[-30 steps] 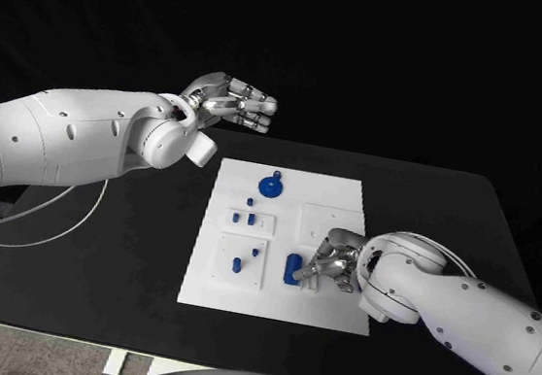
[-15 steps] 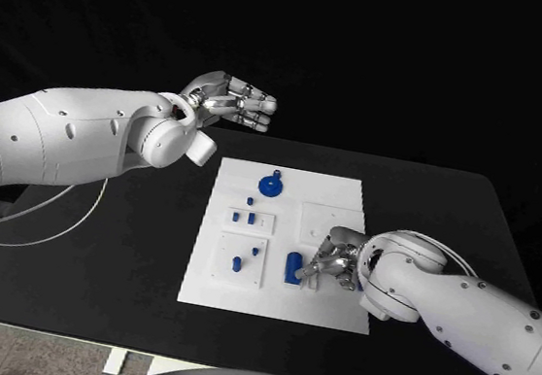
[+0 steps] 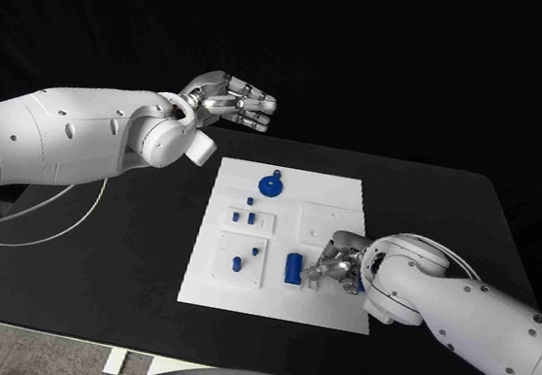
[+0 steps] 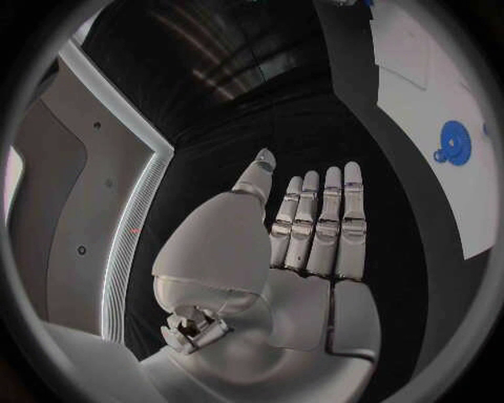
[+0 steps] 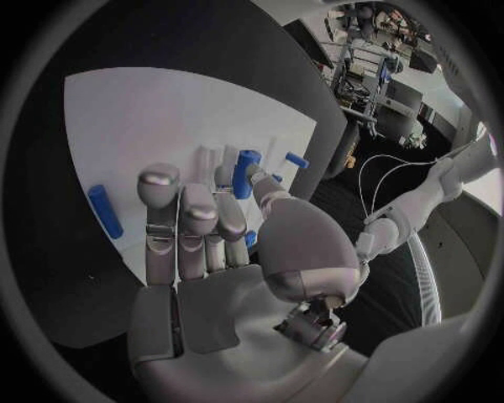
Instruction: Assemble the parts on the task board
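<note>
Silver right hand closed beside the large blue cylinder over the flat white task board; silver left hand hovering beyond the board, fingers extended, grasping nothing.

table: black, round-cornered, fills the centre | backdrop: black from 9 to 3 o'clock | floor: pale strip at 7 o'clock | cable: white, toward 8 o'clock

White task board, blue parts
</note>
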Robot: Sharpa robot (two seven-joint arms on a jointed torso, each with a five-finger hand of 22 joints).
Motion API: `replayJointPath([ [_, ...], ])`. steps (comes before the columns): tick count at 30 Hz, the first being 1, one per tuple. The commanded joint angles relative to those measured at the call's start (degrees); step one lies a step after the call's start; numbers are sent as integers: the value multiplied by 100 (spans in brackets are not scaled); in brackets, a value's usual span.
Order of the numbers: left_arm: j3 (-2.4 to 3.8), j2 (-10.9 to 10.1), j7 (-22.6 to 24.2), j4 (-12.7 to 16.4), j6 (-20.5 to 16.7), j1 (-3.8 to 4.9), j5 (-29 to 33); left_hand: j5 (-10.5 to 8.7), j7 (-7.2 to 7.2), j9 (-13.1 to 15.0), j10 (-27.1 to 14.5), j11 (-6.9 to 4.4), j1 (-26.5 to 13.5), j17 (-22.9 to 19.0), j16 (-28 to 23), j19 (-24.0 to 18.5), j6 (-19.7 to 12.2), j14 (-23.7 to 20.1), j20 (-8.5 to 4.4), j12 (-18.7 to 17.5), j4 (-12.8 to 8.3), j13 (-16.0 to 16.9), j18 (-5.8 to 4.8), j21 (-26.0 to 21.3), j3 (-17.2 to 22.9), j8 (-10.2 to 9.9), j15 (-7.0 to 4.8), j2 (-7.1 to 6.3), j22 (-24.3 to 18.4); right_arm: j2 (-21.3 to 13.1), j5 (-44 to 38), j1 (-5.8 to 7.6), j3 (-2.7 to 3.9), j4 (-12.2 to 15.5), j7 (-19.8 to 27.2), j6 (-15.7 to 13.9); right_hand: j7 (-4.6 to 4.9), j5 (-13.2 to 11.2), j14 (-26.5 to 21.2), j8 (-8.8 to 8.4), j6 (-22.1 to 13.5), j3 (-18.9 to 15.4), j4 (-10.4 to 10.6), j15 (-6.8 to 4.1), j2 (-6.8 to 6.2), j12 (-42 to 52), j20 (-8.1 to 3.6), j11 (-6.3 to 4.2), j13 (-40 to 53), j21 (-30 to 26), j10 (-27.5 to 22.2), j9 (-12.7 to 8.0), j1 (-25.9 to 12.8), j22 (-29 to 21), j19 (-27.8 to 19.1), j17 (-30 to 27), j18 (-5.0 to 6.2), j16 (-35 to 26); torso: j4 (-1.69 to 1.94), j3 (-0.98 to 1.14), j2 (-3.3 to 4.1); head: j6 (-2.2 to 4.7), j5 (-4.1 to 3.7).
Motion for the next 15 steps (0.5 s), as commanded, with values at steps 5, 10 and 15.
replayJointPath([
  [5,3,6,44,8,75,3,-19,35,33,3,20,25,0,-5,-24,-46,2,6,2,-17,29,3,-66,-26,4,10,26,19,3,-68,80,-9,3,22,117,-164,26,-36,5,-12,-86,-51,179,-8,-85,-11,-16,-4,0,-4,11,-3,-25,470,287,-7,-98,-21,3,-4,-1,2,-7],
  [10,3,2,48,8,67,3,-19,35,33,3,20,25,0,-5,-24,-46,2,6,2,-17,29,3,-66,-26,4,10,26,19,3,-238,168,-8,45,68,311,-335,49,-29,1,-10,-154,-54,200,4,-102,-9,-2,15,-1,-51,12,5,14,460,279,-31,-88,-43,-3,-7,-6,11,-12],
  [15,3,-7,65,11,58,3,-19,35,33,3,20,25,0,-5,-24,-46,2,6,2,-17,29,3,-66,-26,4,10,26,19,3,-510,310,-7,205,158,481,-467,80,-24,-1,-10,-241,-44,189,26,-129,-17,18,44,-11,-121,8,5,61,443,270,-74,-83,-83,-17,-5,-8,20,-33],
])
